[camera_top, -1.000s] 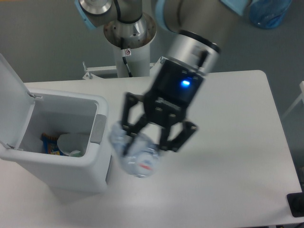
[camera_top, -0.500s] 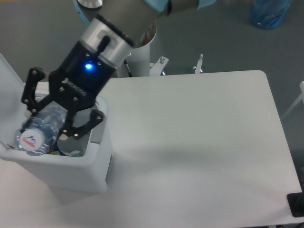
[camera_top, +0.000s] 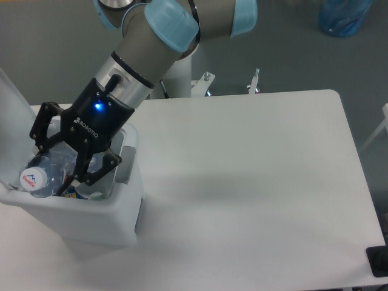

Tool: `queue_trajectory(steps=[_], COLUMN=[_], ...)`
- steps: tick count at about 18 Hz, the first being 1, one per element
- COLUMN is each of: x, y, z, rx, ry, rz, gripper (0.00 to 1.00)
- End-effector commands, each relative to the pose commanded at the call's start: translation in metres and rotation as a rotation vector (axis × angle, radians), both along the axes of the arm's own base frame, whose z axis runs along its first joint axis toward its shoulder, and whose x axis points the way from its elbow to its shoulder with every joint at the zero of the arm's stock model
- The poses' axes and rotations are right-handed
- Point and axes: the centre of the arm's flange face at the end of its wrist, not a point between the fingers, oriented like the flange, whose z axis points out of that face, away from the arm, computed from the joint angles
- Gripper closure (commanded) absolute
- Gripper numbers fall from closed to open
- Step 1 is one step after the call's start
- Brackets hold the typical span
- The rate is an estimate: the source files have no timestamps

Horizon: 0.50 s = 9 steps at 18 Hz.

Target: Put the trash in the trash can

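Observation:
The white trash can (camera_top: 79,221) stands at the table's left with its lid (camera_top: 9,112) swung up and the grey tab (camera_top: 126,165) on its right rim. My gripper (camera_top: 60,162) is lowered into the can's opening, opening around the clear bottle (camera_top: 48,170). The bottle tilts toward the camera and shows its white cap (camera_top: 31,179) just above the front rim. A bit of the clear cup (camera_top: 94,194) shows inside the can, below my right finger; a bit of a blue and yellow wrapper shows beside it, and most of the rest is hidden by the gripper.
The arm's pedestal (camera_top: 182,76) rises behind the table's far edge. A blue bag (camera_top: 342,15) lies on the floor at top right. A black object (camera_top: 379,260) sits at the table's near right corner.
The gripper carried the bottle left from beside the can to over its opening, then sank lower into it. The bottle's cap now sits near the front rim.

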Motion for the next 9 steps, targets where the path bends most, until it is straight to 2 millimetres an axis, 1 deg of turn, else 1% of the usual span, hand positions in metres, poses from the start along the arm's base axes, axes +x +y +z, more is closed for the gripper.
queue_trajectory(steps=[3,5,7,8,9], x=[-0.004,-0.013,-0.046,-0.064,-0.084], y=[-0.003,-0.006,-0.022,-0.03,-0.04], z=[0.001,0.001,0.005,0.005,0.0], rx=[-0.001,-0.001,0.004,0.002,-0.009], ry=[0.005,0.005,0.011,0.013,0.011], rz=[0.009,0.025,0.084,0.116,0.154], gripper=[0.0,0.0,0.0,0.0,0.0])
